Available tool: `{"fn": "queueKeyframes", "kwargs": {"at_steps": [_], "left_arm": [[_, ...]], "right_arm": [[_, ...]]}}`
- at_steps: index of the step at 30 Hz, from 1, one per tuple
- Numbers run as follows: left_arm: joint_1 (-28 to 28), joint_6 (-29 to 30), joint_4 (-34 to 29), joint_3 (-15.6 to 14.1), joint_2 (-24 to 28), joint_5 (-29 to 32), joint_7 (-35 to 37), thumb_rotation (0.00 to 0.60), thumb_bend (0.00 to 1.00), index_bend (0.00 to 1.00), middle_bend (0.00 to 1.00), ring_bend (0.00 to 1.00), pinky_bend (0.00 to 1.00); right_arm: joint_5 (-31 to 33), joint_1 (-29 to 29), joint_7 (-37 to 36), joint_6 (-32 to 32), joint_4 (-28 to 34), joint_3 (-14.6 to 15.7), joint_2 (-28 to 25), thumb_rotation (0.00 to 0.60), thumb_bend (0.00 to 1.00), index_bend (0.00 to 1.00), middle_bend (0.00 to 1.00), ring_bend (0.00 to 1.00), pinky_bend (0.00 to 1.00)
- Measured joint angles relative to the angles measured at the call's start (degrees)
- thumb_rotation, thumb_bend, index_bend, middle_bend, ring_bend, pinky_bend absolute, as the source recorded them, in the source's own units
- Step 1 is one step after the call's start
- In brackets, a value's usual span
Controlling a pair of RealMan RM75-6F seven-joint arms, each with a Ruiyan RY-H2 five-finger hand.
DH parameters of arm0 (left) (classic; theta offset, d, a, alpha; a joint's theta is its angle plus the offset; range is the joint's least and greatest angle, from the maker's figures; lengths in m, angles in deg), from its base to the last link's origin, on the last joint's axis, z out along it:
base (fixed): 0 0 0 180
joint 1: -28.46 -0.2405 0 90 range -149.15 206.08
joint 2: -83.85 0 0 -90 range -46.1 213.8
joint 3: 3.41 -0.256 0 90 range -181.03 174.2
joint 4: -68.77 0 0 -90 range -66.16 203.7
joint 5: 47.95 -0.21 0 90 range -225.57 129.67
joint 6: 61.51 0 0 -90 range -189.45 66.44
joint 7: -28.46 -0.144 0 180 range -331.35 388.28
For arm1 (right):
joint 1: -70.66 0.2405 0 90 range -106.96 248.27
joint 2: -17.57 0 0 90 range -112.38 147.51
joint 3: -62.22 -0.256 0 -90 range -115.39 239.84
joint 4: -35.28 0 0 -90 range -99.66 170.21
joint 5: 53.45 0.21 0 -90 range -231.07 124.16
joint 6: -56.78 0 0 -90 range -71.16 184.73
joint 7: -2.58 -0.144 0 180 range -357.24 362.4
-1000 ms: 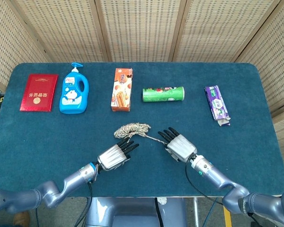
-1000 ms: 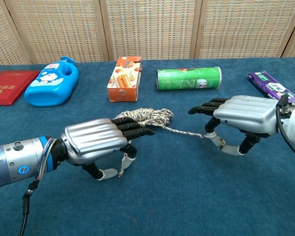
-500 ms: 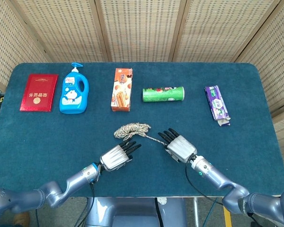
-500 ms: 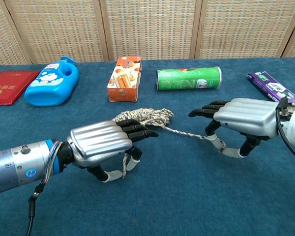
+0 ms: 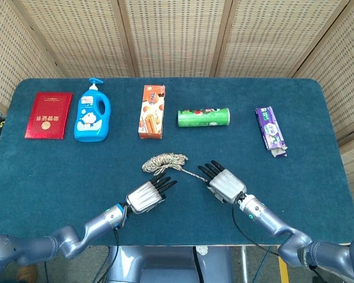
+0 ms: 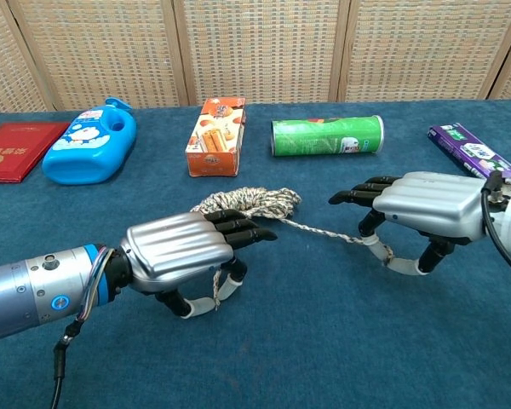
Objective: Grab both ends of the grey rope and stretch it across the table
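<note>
A red book (image 5: 48, 115) lies at the far left of the table (image 5: 318, 177), then a blue bottle (image 5: 92, 115), both well behind the working area and out of the arms' way.

The left hand (image 6: 180, 247) sits low over the cloth, palm down, fingers curled forward toward the rope (image 6: 249, 202). A strand runs down under its palm and appears caught between thumb and a finger, so it seems to have one end pinched; the other fingers are only loosely bent. Holding low and close to the cloth probably lets the rope pay out along the table, not lift.

Behind it stands an orange box (image 6: 215, 124). The rope's bulk is a loose coil just beyond the left fingertips, near the table's middle and front; from it a single strand leads right across the cloth. That coil is slack yet to be drawn out, so the stretch has barely begun.

A green can (image 6: 326, 135) lies on its side further back.

The right hand (image 6: 417, 209) is also palm down, fingers reaching left toward the coil, thumb and a finger nipping the strand's end beneath it. The two hands are near each other, so each must travel outward.

A purple packet (image 5: 270, 130) lies at far right.
</note>
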State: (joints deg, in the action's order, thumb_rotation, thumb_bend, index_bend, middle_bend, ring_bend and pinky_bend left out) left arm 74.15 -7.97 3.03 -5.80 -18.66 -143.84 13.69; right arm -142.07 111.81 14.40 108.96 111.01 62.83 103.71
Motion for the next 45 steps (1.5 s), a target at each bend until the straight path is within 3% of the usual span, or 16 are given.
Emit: {"fn": "queueKeyframes", "kwargs": {"at_steps": [14, 29, 45], "left_arm": [[0.2, -0.5, 1.2, -0.1, -1.0, 0.8, -0.4, 0.600, 0.40, 0.60, 0.00, 0.00, 0.00], [-0.2, 1.2, 1.0, 0.1, -0.3, 1.1, 0.1, 0.600, 0.41, 0.75, 0.00, 0.00, 0.00], [-2.8, 6.6, -7.3, 0.3, 12.1, 1.4, -0.5, 0.600, 0.45, 0.77, 0.00, 0.00, 0.00]], "right_arm": [[-0.2, -0.2, -0.4, 0.3, -0.3, 0.2, 0.1, 0.600, 0.45, 0.62, 0.00, 0.00, 0.00], [-0.4, -0.1, -0.4, 0.6, 0.5, 0.0, -0.6, 0.600, 0.45, 0.62, 0.00, 0.00, 0.00], [-0.4, -1.3, -0.9, 3.0, 0.5, -0.3, -2.9, 0.600, 0.45, 0.62, 0.00, 0.00, 0.00]]}}
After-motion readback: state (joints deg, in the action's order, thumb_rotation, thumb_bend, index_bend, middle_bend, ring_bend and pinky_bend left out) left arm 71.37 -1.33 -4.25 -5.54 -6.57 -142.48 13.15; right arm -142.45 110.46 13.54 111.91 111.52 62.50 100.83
